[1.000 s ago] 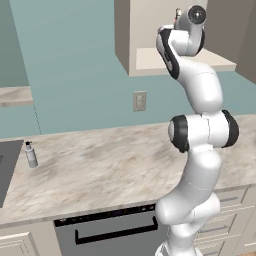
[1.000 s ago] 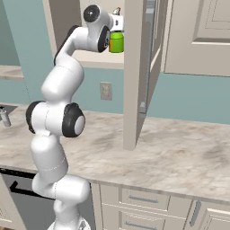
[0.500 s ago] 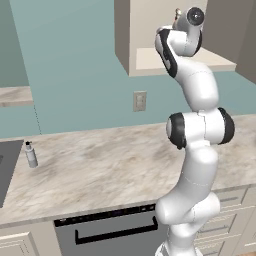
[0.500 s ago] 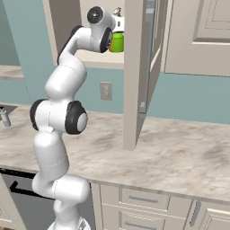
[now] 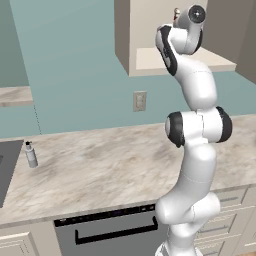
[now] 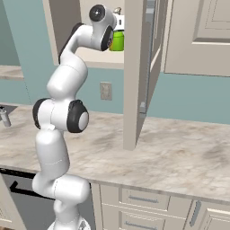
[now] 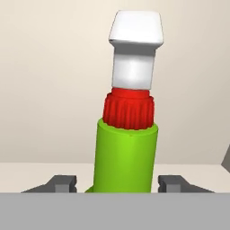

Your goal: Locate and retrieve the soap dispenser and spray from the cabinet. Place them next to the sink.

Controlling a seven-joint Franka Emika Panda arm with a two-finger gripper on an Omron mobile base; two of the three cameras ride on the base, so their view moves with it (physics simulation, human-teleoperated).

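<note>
Pincer (image 7: 117,183) narrowed around one spray (image 7: 126,152), one soap dispenser (image 5: 31,155) by sink (image 5: 7,170)

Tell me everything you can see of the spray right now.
The spray is a bright green bottle with a ribbed red collar and a white nozzle on top, plastic by its look. It stands nearly upright, leaning slightly, on the pale shelf board inside the cabinet. The gripper has a fingertip on each side of its body; whether they press it is unclear. Its label is mostly out of sight.
</note>
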